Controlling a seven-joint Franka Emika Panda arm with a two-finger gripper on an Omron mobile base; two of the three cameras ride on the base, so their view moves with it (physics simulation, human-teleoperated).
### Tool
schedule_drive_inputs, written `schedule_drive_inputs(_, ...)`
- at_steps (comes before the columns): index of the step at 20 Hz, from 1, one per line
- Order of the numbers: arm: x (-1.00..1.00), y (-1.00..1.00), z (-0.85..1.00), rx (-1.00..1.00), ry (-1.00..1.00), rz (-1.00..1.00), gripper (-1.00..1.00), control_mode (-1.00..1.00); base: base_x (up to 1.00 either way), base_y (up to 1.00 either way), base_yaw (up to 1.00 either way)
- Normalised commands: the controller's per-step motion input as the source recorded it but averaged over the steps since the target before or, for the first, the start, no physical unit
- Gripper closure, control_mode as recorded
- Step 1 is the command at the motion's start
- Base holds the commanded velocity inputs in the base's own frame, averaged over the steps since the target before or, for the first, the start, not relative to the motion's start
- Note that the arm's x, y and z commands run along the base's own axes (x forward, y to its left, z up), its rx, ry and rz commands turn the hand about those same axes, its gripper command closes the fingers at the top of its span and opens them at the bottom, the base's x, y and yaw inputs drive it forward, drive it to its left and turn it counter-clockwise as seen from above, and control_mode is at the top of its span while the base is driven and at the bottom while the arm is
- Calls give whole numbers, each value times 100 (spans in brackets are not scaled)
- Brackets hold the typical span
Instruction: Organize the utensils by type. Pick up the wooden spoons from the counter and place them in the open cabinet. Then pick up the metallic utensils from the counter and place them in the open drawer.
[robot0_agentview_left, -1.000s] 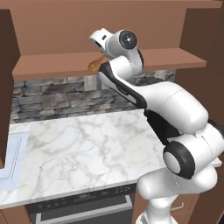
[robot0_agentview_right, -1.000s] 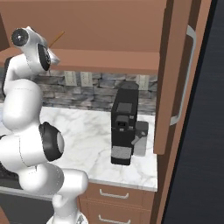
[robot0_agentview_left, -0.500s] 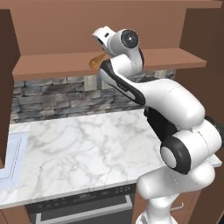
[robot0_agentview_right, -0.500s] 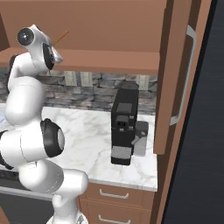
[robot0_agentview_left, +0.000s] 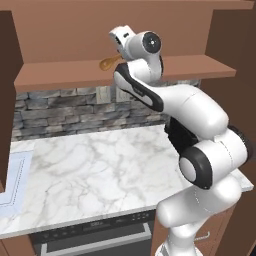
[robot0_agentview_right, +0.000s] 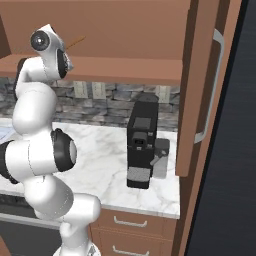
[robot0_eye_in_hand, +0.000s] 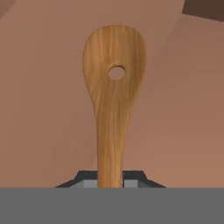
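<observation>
Black coffee machine (robot0_agentview_right: 142, 145) on marble counter (robot0_agentview_left: 95, 175); stone backsplash (robot0_agentview_left: 60, 110)

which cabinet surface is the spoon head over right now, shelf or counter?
The cabinet shelf. The wooden spoon, clamped in the gripper, reaches in above it, high over the marble counter.

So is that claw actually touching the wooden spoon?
Touching. In the hand view the gripper has its dark tips pressed on either side of the wooden spoon handle.

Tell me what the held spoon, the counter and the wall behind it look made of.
Spoon: wood, smooth satin finish; brown grain streaks run along it, and its bowl has a round hole.
Counter: looks like polished marble; white with grey veins, though possibly an imitation.
Wall: rough stacked stone, uneven grey blocks.
</observation>
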Motion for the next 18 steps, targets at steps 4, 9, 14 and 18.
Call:
schedule_drive_inputs(4,13,0,-15,0,-6,-1,100,-100,0,0,0)
schedule_drive_inputs(9,25,0,-5,0,0,-2,100,-100,0,0,0)
schedule_drive_inputs(14,32,1,0,0,0,-8,100,-100,0,0,0)
schedule_drive_inputs(18,27,0,0,0,0,-6,100,-100,0,0,0)
